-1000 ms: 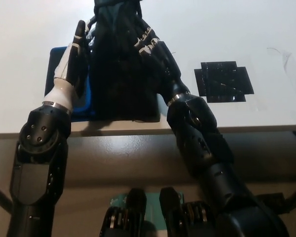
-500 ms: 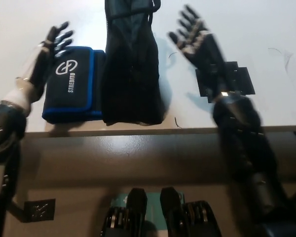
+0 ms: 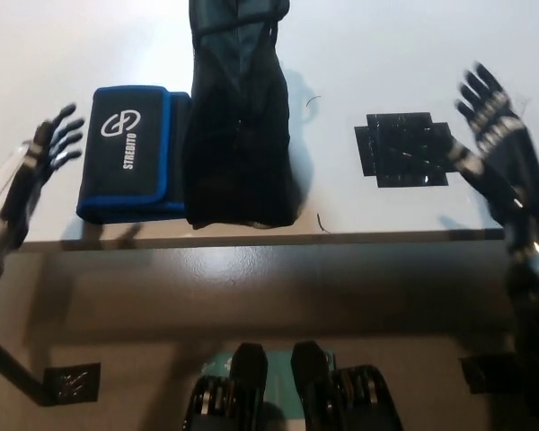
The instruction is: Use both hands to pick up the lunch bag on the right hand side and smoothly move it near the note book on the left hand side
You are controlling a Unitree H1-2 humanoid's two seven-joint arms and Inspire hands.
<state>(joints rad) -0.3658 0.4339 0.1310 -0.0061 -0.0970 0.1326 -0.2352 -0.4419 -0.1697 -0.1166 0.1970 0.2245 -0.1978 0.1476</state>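
The lunch bag [image 3: 238, 117] stands on the white table [image 3: 413, 45], black and tall, its right-hand neighbour a patch of black tape [image 3: 404, 148] well apart from it and its left side just beside, apparently touching, the note book [image 3: 130, 153], a black case with blue edging and white lettering. The bag's base sits close to the table's near edge.

It looks like soft fabric: the walls bulge and crease, and the top narrows into a gathered mouth that runs out of the picture. I judge it light and floppy, not fragile, likely to sag or fold if pinched at one spot. The surest hold would be a squeeze from both flanks at mid height, palms flat against the sides, so the body keeps its shape. The fabric seems matte, so slipping is a small risk.

The white left hand [image 3: 31, 175] hangs out past the note book at the table's left edge, holding nothing, fingers spread. The black right hand [image 3: 499, 144] is beyond the tape at the right, likewise empty and splayed.
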